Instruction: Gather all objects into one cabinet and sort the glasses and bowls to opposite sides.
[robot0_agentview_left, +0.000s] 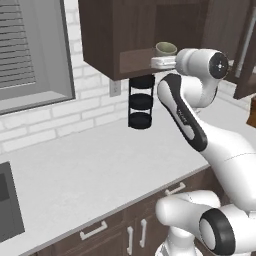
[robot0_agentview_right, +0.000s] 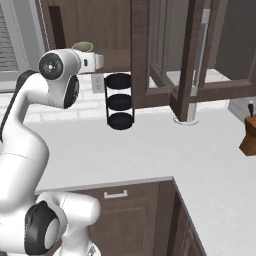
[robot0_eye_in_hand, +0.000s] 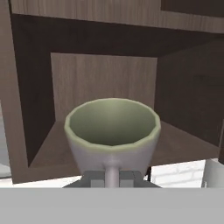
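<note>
Pinching the handle of the mug (robot0_eye_in_hand: 112, 131), the fingers (robot0_eye_in_hand: 112, 178) sit pressed close together on it, with the pale cup directly ahead of them and its mouth open upward. In the hand view the mug's handle runs straight down between the two dark tips, and its rim is level, so the cup stands upright. Beyond the fingers, the mug is in front of the open cabinet (robot0_eye_in_hand: 105, 83), still short of the wooden shelf floor. To either side of the fingers rise the dark side walls of the compartment, and the back panel stands well beyond the cup.

From the left base view the mug (robot0_agentview_left: 166, 48) shows at the front edge of the cabinet (robot0_agentview_left: 130, 35), just ahead of the white hand (the wrist is turned so the fingers point inward). The right base view gives the same mug (robot0_agentview_right: 83, 47) peeking over the hand, with a glass-paned cabinet door (robot0_agentview_right: 192, 55) swung open well to the side.

Below the fingers, on the pale surface (robot0_agentview_left: 95, 170), stands a black three-tier rack (robot0_agentview_left: 141, 102) against the brick wall. A knife block (robot0_agentview_right: 248, 135) sits far off to the side on that surface.
</note>
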